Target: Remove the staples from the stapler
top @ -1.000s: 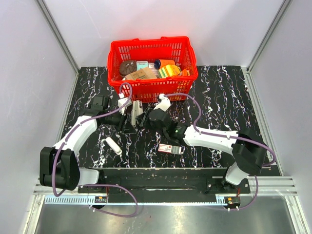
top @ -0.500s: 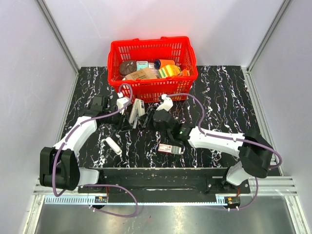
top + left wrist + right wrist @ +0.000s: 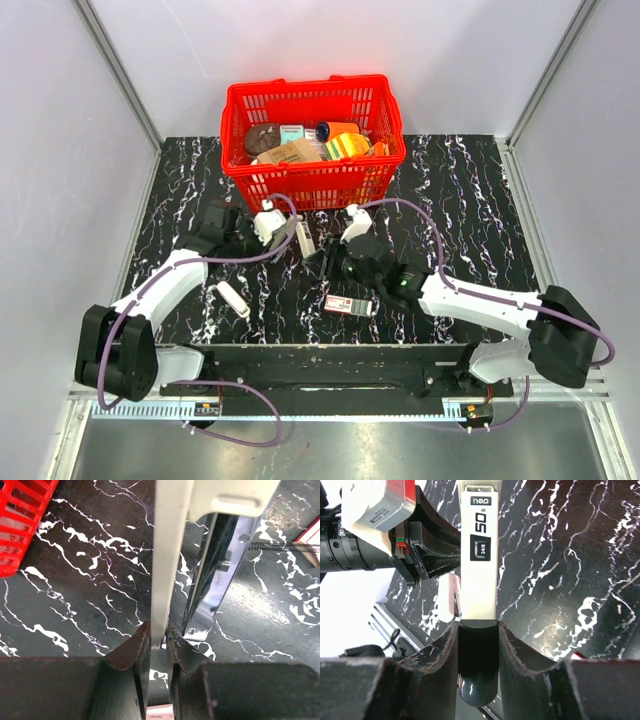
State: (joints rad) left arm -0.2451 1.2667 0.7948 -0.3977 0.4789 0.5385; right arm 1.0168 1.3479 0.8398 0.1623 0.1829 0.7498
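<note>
Slim pale grey-white stapler (image 3: 302,238) — splayed open, silvery channel exposed — raised off table (image 3: 480,200).
</note>
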